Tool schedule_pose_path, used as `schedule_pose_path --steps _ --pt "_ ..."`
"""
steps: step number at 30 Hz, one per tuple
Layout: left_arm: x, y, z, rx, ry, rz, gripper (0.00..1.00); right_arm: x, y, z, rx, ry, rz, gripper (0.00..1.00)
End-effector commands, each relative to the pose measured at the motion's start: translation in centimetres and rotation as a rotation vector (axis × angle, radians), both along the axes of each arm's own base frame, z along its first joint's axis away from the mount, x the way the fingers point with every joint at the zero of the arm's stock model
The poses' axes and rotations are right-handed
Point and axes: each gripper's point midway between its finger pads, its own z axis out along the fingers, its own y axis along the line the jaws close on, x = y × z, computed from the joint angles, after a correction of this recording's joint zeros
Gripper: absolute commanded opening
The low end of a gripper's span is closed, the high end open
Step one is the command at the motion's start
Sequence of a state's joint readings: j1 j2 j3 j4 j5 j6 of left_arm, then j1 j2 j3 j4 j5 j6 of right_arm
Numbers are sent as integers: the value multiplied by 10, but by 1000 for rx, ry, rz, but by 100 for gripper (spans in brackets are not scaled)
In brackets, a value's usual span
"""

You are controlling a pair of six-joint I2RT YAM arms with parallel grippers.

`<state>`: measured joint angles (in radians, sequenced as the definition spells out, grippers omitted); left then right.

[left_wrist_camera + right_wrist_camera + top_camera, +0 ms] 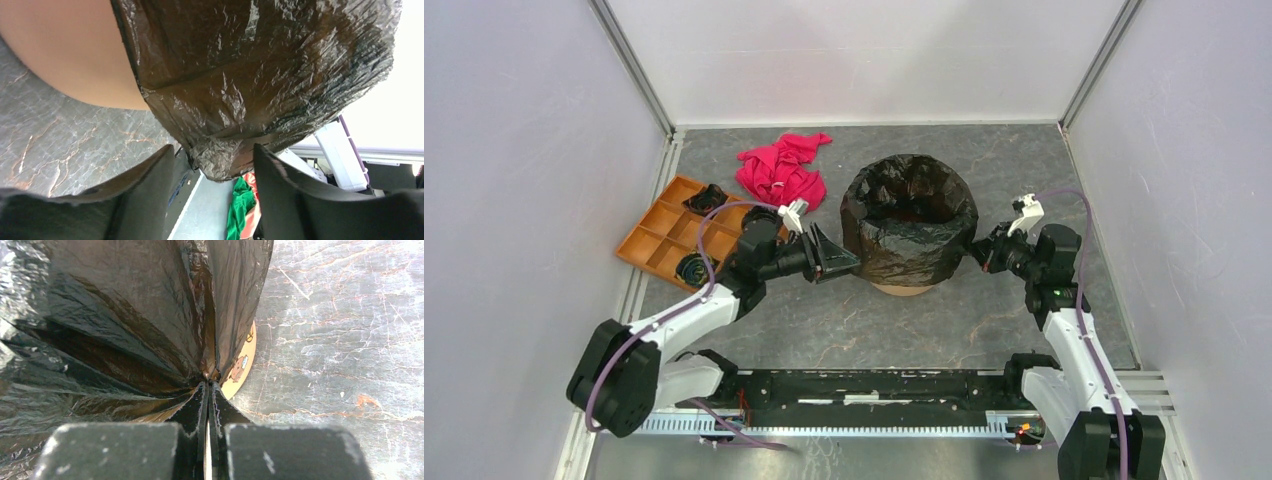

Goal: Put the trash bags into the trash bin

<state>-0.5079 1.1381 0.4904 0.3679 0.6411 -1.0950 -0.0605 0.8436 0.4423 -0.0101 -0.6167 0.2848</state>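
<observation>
A black trash bag point(909, 225) is draped over the round orange trash bin point(902, 288), covering its rim and walls; only the bin's base shows. My left gripper point(839, 262) is open at the bag's left side. In the left wrist view a hanging corner of the bag point(250, 75) lies between the spread fingers point(215, 160), beside the bin's bare wall point(75, 55). My right gripper point(976, 252) is shut on a fold of the bag point(115, 315) at the bin's right side point(209, 382), with the bin's base point(240, 367) just beyond.
A pink-red cloth point(781, 170) lies behind and left of the bin. A flat orange tray point(669, 235) with square compartments sits at the left wall, holding small black items point(707, 197). White walls enclose the table.
</observation>
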Motion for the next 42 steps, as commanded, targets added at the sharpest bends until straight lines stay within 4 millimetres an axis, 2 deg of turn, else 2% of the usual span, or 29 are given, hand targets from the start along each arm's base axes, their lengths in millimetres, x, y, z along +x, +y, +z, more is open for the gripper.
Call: schedule_pose_path --steps 1,6,7,9,11,13,16,20,27,28,31,32,34,36,38,40,42 --pt "1 -15 21 -105 -46 -45 55 6 -1 20 -15 -69 -1 0" --pt "14 -13 -4 -34 -18 17 6 6 -1 24 -19 -83 -1 0" --pt "18 -12 -7 -17 -24 31 3 6 -1 24 -20 -84 -1 0" --pt "31 -7 -25 69 -9 89 2 5 -1 20 -21 -73 -4 1" --pt "39 4 -56 207 50 144 2 6 -2 14 -24 -61 -11 1" --pt "46 8 -71 273 72 163 2 7 -3 7 -28 -51 -24 1" --pt "52 4 -79 294 91 158 2 8 -1 -4 -23 -19 -13 0" --pt "60 0 -81 310 95 147 2 8 0 -10 -39 -4 -15 2" --pt "66 6 -93 390 69 154 2 11 -4 -28 -59 20 -56 19" --pt "66 6 -94 392 68 152 3 11 -2 -32 -64 29 -58 23" --pt "66 8 -93 413 56 148 17 11 -3 -41 -99 63 -74 35" --pt "66 11 -91 429 50 152 22 12 -10 -43 -130 83 -101 39" --pt "65 19 -87 467 31 171 34 12 -36 -41 -232 133 -225 54" --pt "60 32 -82 509 11 200 49 8 -55 -29 -301 152 -317 67" --pt "55 45 -77 550 -13 227 62 4 -67 -8 -341 145 -370 75" --pt "50 57 -71 584 -33 253 70 -3 -78 11 -381 139 -409 82" --pt "42 68 -61 600 -56 275 74 -7 -87 33 -415 109 -443 87"
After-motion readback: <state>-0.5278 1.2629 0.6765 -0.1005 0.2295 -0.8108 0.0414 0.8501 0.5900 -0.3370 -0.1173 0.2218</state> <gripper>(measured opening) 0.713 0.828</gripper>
